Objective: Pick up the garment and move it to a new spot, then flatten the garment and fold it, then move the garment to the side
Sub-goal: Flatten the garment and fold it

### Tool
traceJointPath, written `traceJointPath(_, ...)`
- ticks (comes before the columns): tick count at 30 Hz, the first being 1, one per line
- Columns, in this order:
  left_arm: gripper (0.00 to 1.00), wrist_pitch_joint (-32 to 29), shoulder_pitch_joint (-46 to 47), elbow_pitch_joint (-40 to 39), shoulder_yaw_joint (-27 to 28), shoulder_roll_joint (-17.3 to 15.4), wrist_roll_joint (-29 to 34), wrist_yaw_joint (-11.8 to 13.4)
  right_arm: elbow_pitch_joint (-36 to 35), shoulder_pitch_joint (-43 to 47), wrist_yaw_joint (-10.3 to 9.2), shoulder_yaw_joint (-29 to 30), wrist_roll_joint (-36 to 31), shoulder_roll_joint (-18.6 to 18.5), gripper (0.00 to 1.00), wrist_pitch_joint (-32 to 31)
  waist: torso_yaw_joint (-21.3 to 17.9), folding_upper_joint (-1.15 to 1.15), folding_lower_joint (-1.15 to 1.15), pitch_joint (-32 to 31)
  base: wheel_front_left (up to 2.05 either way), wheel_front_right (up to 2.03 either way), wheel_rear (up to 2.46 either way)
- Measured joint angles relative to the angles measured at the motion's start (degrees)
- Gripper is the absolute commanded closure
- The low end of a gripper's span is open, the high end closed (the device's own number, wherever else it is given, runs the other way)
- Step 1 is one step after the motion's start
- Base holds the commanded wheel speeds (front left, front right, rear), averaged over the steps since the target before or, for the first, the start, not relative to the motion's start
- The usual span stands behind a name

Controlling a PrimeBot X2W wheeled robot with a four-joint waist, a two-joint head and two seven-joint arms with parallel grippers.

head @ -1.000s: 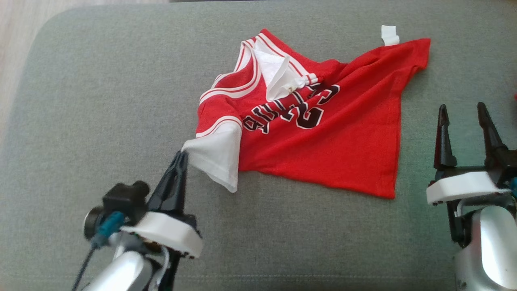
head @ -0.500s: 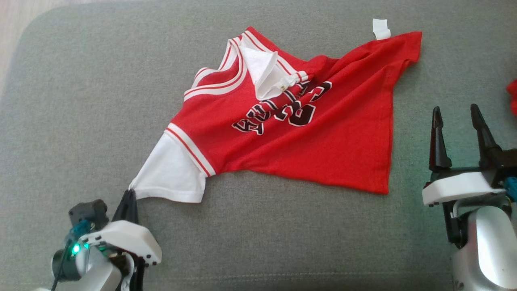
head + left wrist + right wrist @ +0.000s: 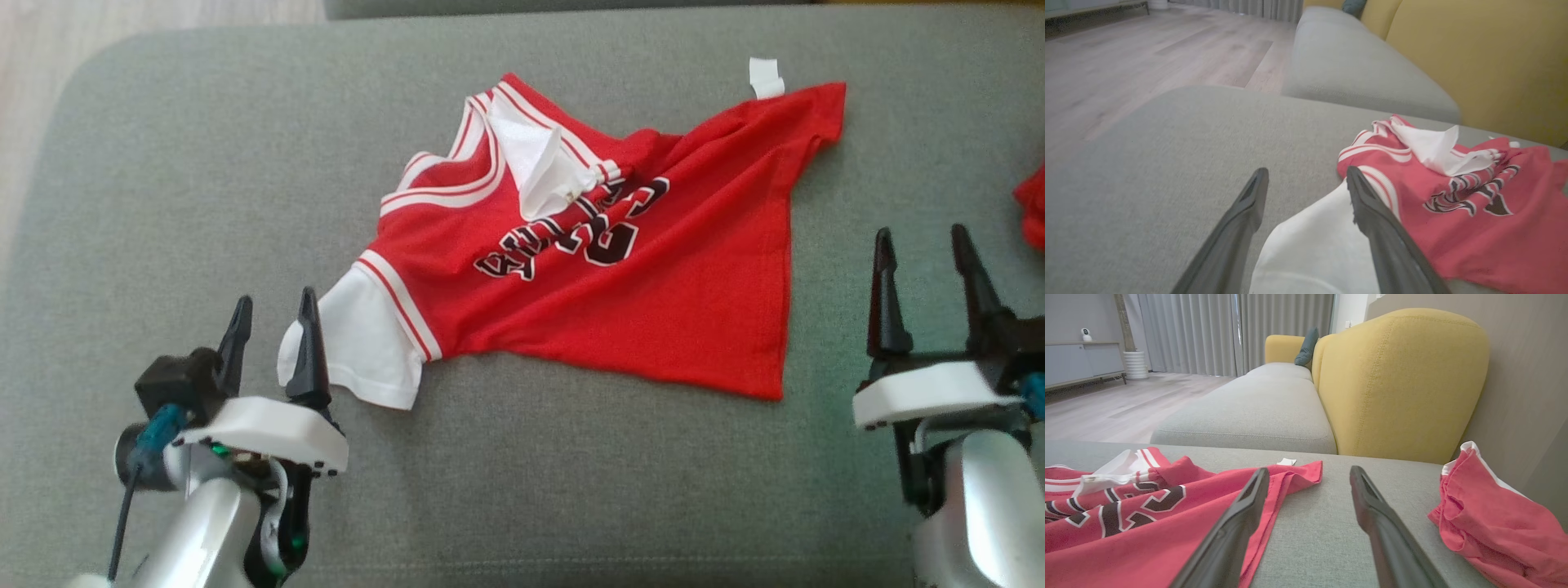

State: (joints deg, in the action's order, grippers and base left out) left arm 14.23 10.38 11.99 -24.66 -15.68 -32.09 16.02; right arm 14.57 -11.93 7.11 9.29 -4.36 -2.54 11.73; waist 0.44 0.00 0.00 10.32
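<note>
The garment (image 3: 637, 278) is a red jersey with black lettering and white sleeves, spread but creased on the grey sofa cushion (image 3: 204, 204). Its white sleeve (image 3: 359, 343) is drawn out toward the lower left. My left gripper (image 3: 275, 296) stands open at that sleeve's end, its right finger over the sleeve's edge. In the left wrist view the sleeve (image 3: 1314, 241) lies loose between the spread fingers of the left gripper (image 3: 1306, 170). My right gripper (image 3: 919, 233) is open and empty, just right of the garment's hem. In the right wrist view the hem (image 3: 1274, 506) lies beside the right gripper (image 3: 1309, 470).
A second crumpled red cloth (image 3: 1033, 212) lies at the cushion's right edge, close to the right gripper (image 3: 1494, 522). The yellow sofa back (image 3: 1400, 384) rises behind. Another grey cushion (image 3: 1257, 412) continues beyond. Wood floor (image 3: 33, 49) lies past the cushion's left edge.
The left gripper, shut on the sleeve's end, pulled it out to the lower left, then opened and let it go. The right gripper has not moved; the camera shifted slightly.
</note>
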Motion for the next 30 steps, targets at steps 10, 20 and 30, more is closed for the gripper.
traceJointPath(10,0.0,0.05,-8.19,-2.91,6.71,4.77,9.05,-5.2,0.85,3.19,0.0,-4.5,5.61,0.0,0.0,1.46,1.38,0.0,0.0,-5.72,0.0,0.0,0.0)
traceJointPath(20,0.0,0.05,-14.97,-3.0,9.82,8.67,13.99,-8.55,2.68,7.9,0.0,-6.78,7.0,0.01,0.0,2.23,2.16,0.0,0.0,-10.73,0.0,0.0,0.0)
traceJointPath(30,0.0,0.05,-15.2,-2.89,10.84,10.6,16.9,-10.57,3.08,9.15,0.0,-7.19,7.48,0.01,0.0,2.42,1.29,0.0,0.0,-11.09,0.0,0.0,0.0)
